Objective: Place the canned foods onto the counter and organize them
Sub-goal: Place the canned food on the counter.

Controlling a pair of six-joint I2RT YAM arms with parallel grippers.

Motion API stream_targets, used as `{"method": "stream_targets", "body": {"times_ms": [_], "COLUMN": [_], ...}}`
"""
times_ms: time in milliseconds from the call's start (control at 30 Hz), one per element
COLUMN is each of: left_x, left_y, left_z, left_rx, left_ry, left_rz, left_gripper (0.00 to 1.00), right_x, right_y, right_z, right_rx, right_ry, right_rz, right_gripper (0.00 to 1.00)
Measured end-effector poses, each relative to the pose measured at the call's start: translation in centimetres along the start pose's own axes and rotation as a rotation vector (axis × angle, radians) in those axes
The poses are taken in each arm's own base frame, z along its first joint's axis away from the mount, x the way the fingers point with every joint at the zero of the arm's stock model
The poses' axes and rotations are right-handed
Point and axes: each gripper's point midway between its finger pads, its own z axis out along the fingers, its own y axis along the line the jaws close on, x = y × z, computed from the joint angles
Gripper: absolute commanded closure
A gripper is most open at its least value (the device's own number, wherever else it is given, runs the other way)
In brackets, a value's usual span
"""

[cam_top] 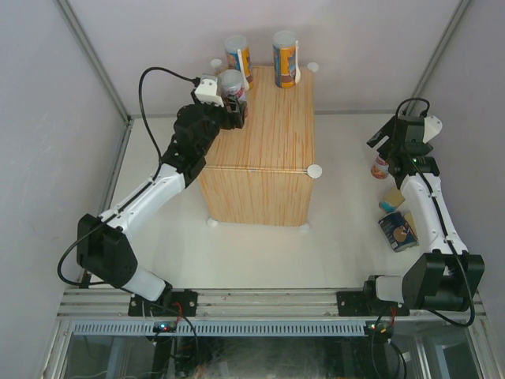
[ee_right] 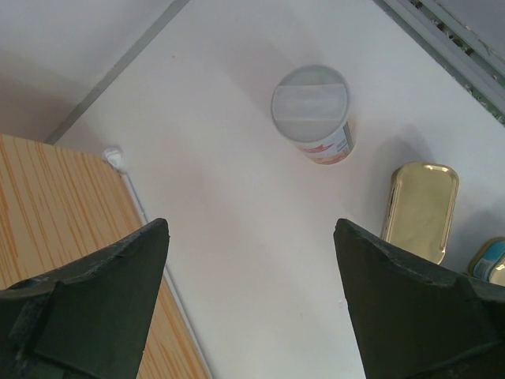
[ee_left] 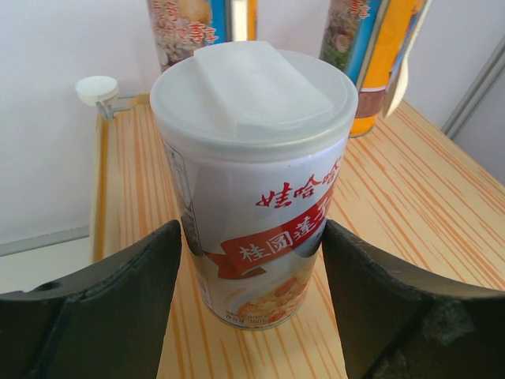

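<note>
The counter (cam_top: 260, 150) stands mid-table. Two tall blue-orange cylinders (cam_top: 238, 55) (cam_top: 285, 58) with white spoons stand at its back edge. My left gripper (cam_top: 230, 105) is shut on a white-red can (cam_top: 232, 84) standing upright on the counter's back left. In the left wrist view the fingers (ee_left: 134, 292) hug both sides of that can (ee_left: 252, 158). My right gripper (cam_top: 387, 146) is open and empty, above a second white-red can (cam_top: 381, 166) (ee_right: 312, 114) on the table. A gold tin (cam_top: 392, 199) (ee_right: 420, 209) and a blue tin (cam_top: 398, 230) lie near the right arm. I can make out the dark can.
White knobs mark the counter's corners (cam_top: 314, 170) (ee_left: 96, 88). Grey walls with metal frame bars close in the back and sides. The counter's right edge (ee_right: 55, 213) lies left of my right gripper (ee_right: 252, 225). The right arm's link runs beside the tins.
</note>
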Motion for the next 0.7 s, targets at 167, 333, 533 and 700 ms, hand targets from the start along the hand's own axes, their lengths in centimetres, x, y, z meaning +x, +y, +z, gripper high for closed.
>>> {"method": "stream_targets", "body": {"times_ms": [167,333,533,700], "left_x": [-0.1,0.0,-0.5,-0.3], "left_y": [1.5,2.0,1.3,0.7], "left_z": [0.4,0.6,0.8,1.1], "left_rx": [-0.035,-0.040,0.018,0.061], "left_ry": [-0.002,-0.001,-0.022,-0.027], "left_rz": [0.003,0.003,-0.003,-0.021], "left_gripper": [0.25,0.25,0.25,0.24], "right_x": [0.0,-0.1,-0.2,-0.2], "right_y": [-0.3,-0.5,-0.5,-0.5], "right_z": [0.2,0.3,0.3,0.3], "right_rx": [0.006,0.010,0.010,0.010], "right_ry": [0.003,0.003,0.003,0.003], "right_rz": [0.003,0.006,0.008,0.008], "right_gripper": [0.16,0.15,0.15,0.16]}}
